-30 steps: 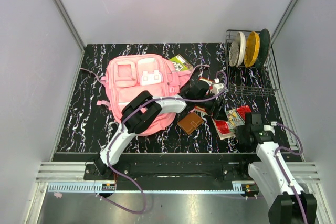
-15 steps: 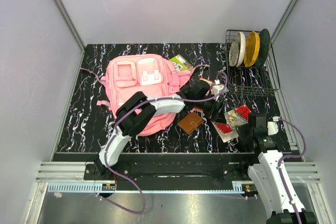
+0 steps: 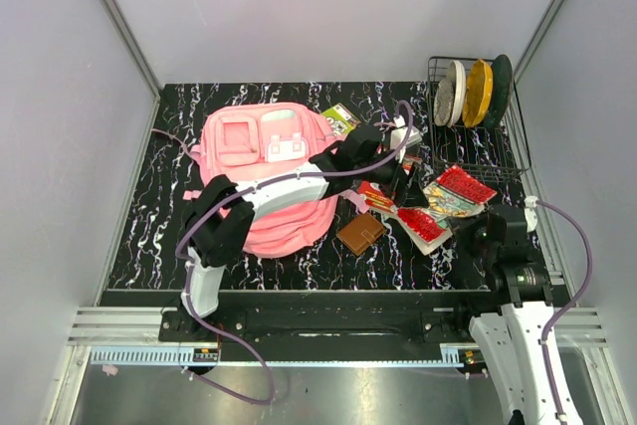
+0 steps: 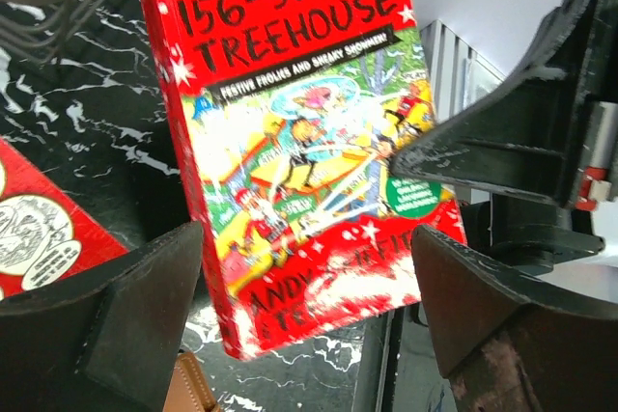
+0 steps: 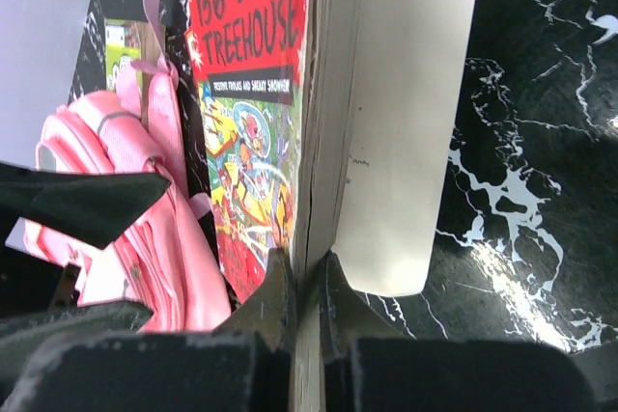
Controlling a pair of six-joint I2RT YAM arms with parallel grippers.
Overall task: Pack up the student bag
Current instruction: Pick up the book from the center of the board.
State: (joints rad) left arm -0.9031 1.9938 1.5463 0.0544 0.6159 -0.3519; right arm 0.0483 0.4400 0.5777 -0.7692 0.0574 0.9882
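The student bag is a pink backpack lying flat at the left of the mat; it also shows in the right wrist view. My right gripper is shut on the edge of a red book, "The 156-Storey Treehouse", and holds it tilted above the mat; the jaws pinch the pages. My left gripper is open and empty, right of the bag, with the held book in front of its fingers.
A second red book and a brown wallet lie on the mat below the held book. A green packet lies by the bag's far right corner. A wire rack with plates stands at the back right.
My right gripper has lifted the Treehouse book off the mat and carried it up and back. My left arm has swung farther back, toward the book.
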